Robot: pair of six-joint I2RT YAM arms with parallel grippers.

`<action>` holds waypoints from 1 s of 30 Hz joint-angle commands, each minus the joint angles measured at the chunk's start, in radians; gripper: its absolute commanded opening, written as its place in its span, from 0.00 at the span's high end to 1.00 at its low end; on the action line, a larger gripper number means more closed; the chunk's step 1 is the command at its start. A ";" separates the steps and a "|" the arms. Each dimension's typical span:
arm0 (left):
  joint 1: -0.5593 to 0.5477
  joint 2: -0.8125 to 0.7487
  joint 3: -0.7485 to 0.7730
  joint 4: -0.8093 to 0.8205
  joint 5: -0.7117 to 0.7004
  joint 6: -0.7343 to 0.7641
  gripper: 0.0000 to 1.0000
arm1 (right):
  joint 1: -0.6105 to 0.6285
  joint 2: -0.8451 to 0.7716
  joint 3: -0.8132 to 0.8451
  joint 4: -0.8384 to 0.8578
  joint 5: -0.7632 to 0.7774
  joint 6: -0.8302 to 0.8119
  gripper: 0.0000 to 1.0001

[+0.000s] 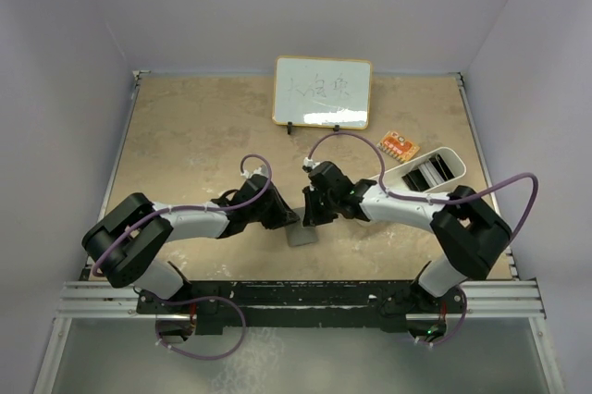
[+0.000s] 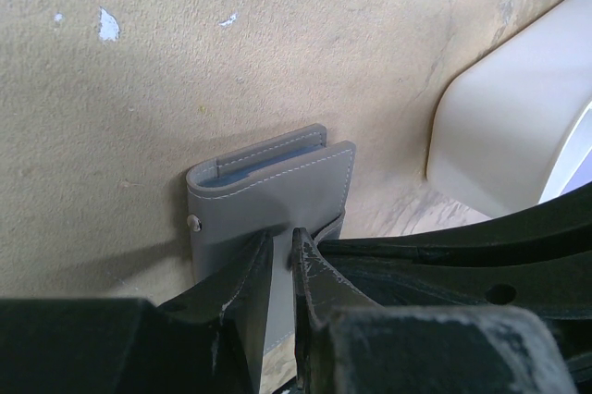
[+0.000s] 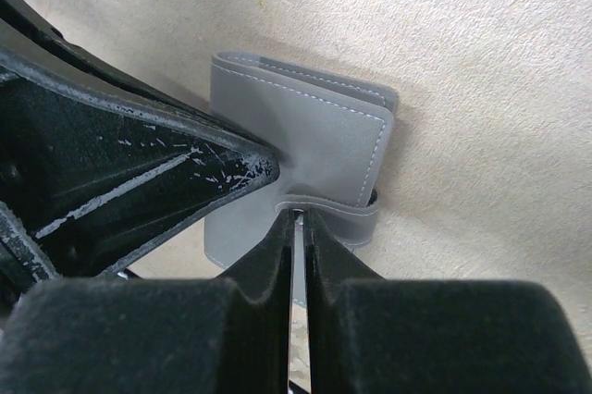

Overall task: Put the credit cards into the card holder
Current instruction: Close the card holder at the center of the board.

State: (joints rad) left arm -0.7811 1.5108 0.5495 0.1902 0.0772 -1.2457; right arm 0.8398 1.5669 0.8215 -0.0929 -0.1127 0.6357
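Observation:
The grey card holder [image 1: 302, 235] lies folded on the table between my two grippers. In the left wrist view the card holder [image 2: 268, 186] shows a light blue credit card's edge [image 2: 252, 170] inside its top fold and a snap [image 2: 193, 222] on its side. My left gripper [image 2: 285, 237] has its jaws a slit apart, resting on the holder's flap. My right gripper [image 3: 298, 218] is shut on the holder's strap [image 3: 338, 210]. The left gripper's scratched finger [image 3: 231, 167] rests on the flap. An orange item with a toothed edge lies at the back right.
A white oblong tray [image 1: 435, 172] stands to the right, just behind the right forearm, and its rim [image 2: 518, 126] fills the left wrist view's right side. A small whiteboard [image 1: 322, 92] stands at the back. Both arms meet at the table's middle.

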 commanded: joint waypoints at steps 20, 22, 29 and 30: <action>-0.009 0.069 -0.059 -0.102 -0.031 0.028 0.87 | 0.065 0.205 0.141 -0.217 0.143 -0.070 0.94; -0.008 0.061 -0.055 -0.114 -0.038 0.028 0.87 | 0.065 0.198 0.144 -0.213 0.139 -0.075 0.93; -0.007 -0.048 0.006 -0.221 -0.117 0.061 0.80 | 0.065 0.076 0.172 -0.235 0.102 -0.085 0.89; -0.007 -0.082 0.024 -0.251 -0.142 0.071 0.76 | 0.066 0.047 0.177 -0.240 0.101 -0.076 0.88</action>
State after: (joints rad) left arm -0.7822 1.4857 0.5491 0.1665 0.0563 -1.2415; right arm 0.8955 1.6642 1.0000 -0.3069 -0.0181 0.5720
